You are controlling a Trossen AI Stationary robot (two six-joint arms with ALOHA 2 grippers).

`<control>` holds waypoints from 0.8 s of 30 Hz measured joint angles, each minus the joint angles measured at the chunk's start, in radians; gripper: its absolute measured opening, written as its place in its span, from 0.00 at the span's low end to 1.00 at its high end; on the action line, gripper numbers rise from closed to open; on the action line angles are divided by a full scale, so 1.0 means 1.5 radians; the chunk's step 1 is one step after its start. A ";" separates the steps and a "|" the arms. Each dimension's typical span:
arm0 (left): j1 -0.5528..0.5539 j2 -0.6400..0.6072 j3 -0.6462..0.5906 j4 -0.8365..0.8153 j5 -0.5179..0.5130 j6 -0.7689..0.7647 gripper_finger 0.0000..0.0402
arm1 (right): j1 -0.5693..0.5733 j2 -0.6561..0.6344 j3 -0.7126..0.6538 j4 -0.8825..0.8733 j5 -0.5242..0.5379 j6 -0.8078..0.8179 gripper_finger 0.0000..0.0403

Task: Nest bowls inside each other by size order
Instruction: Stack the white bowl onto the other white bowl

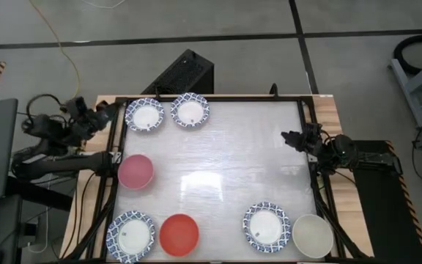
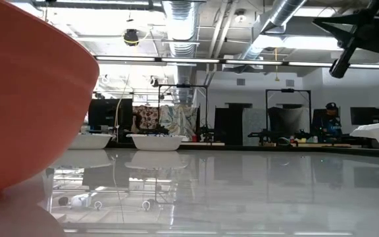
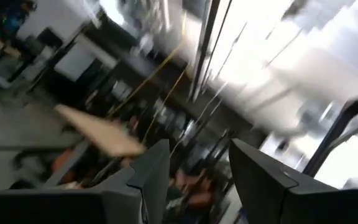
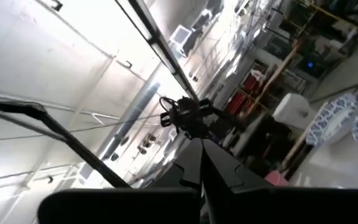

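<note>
Seven bowls rest on their bases on the white table (image 1: 226, 158). Two blue-and-white bowls (image 1: 146, 115) (image 1: 190, 111) stand at the far left. The pink bowl (image 1: 135, 171) is at the left. A third blue-and-white bowl (image 1: 130, 236) and the red bowl (image 1: 179, 235) are at the near left. The fourth blue-and-white bowl (image 1: 267, 226) and the cream bowl (image 1: 313, 235) are at the near right. My left gripper (image 3: 197, 177) is open and empty, raised at the far left edge (image 1: 110, 111). My right gripper (image 1: 287, 137) is shut and empty, raised at the right edge.
A black frame rail (image 1: 308, 147) runs round the table, over wooden edges. In the low view the red bowl (image 2: 25, 99) fills the left, and my right arm (image 2: 364, 29) hangs at the upper right. The table's middle is bare.
</note>
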 joint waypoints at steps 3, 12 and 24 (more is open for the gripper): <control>0.000 0.071 0.094 -0.117 0.017 0.016 0.39 | -0.012 0.000 0.000 0.002 0.000 -0.033 0.07; 0.000 0.284 0.319 -0.487 0.015 0.024 0.39 | -0.049 0.000 0.000 0.026 0.002 -0.014 0.07; 0.005 0.422 0.396 -0.798 -0.167 0.065 0.39 | -0.062 0.031 0.114 0.013 -0.005 -0.215 0.08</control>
